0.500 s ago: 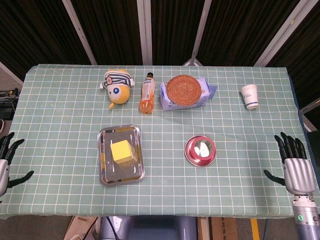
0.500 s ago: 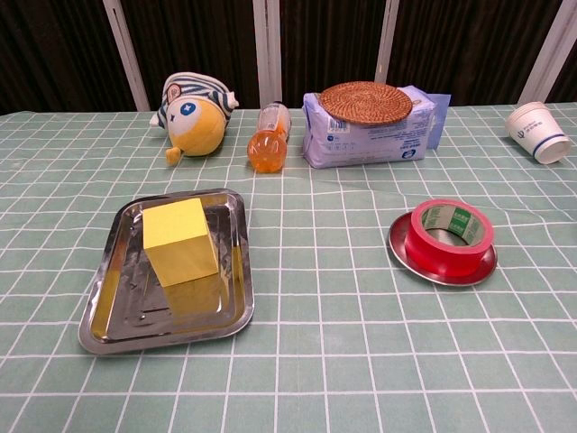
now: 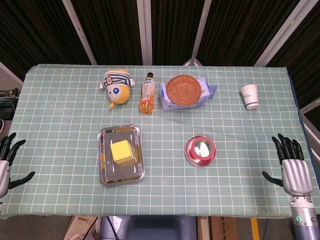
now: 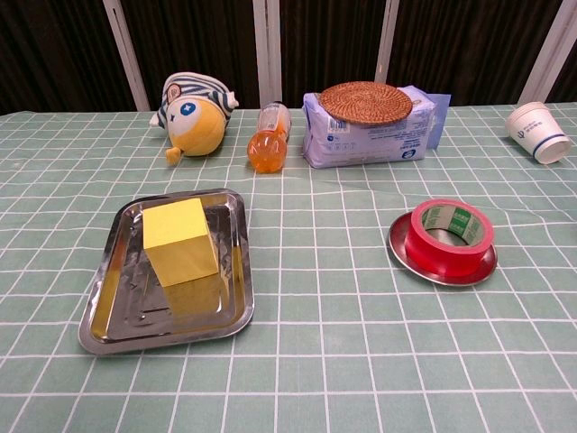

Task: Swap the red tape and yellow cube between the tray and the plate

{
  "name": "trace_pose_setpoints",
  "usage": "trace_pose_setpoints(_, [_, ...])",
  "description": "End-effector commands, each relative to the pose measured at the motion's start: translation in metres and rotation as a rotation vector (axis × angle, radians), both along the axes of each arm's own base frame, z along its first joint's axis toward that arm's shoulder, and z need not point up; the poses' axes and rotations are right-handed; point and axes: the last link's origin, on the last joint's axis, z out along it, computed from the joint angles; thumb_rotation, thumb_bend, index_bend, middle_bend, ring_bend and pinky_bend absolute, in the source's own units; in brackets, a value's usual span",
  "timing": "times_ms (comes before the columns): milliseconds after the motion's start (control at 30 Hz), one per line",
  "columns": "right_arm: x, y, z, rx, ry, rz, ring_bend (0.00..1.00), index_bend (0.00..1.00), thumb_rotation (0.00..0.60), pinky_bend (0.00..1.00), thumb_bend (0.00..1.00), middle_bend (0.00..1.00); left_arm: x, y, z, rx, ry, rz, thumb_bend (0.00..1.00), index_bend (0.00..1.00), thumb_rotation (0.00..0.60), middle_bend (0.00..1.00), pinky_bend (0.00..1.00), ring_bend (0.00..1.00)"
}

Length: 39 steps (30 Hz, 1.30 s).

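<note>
Both hands, left hand (image 3: 5, 165) and right hand (image 3: 294, 170), have silver-grey palms with black fingers (image 3: 286, 146).

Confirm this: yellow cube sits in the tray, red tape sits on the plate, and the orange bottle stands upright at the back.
One error: the orange bottle lies on its side, as the chest view shows. The yellow cube is in the tray and the red tape on the plate.

One cube (image 4: 180, 240), tape (image 4: 450, 235), tray (image 4: 108, 318), plate (image 4: 440, 273), toy (image 4: 194, 112), bottle (image 4: 270, 137), cup (image 4: 538, 132).
</note>
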Motion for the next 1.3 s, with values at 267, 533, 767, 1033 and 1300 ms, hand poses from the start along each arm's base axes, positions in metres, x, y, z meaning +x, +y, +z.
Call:
trace_pose_setpoints(267, [0.003, 0.005, -0.004, 0.050, -0.043, -0.013, 0.00, 0.02, 0.600, 0.00, 0.05, 0.00, 0.002, -0.001, -0.002, 0.010, -0.001, -0.014, 0.18, 0.17, 0.600, 0.01, 0.10, 0.00])
trace_pose_setpoints(533, [0.012, 0.004, -0.021, 0.129, -0.070, -0.016, 0.00, 0.01, 0.600, 0.00, 0.05, 0.00, 0.001, 0.000, 0.001, 0.016, -0.017, -0.012, 0.18, 0.17, 0.600, 0.01, 0.10, 0.00])
trace_pose_setpoints(767, [0.042, -0.023, -0.052, 0.320, -0.072, 0.021, 0.00, 0.01, 0.600, 0.00, 0.05, 0.00, 0.000, 0.001, 0.002, 0.031, -0.018, -0.002, 0.18, 0.17, 0.600, 0.01, 0.10, 0.00])
trace_pose_setpoints(1033, [0.074, -0.054, -0.072, 0.420, -0.070, 0.033, 0.00, 0.01, 0.600, 0.00, 0.04, 0.00, -0.002, 0.003, 0.001, 0.034, -0.011, 0.010, 0.18, 0.17, 0.600, 0.01, 0.10, 0.00])
trace_pose_setpoints(1300, [0.096, -0.082, -0.092, 0.513, -0.032, 0.012, 0.00, 0.00, 0.600, 0.00, 0.05, 0.00, -0.003, 0.005, -0.001, 0.038, -0.001, 0.021, 0.18, 0.17, 0.600, 0.01, 0.10, 0.00])
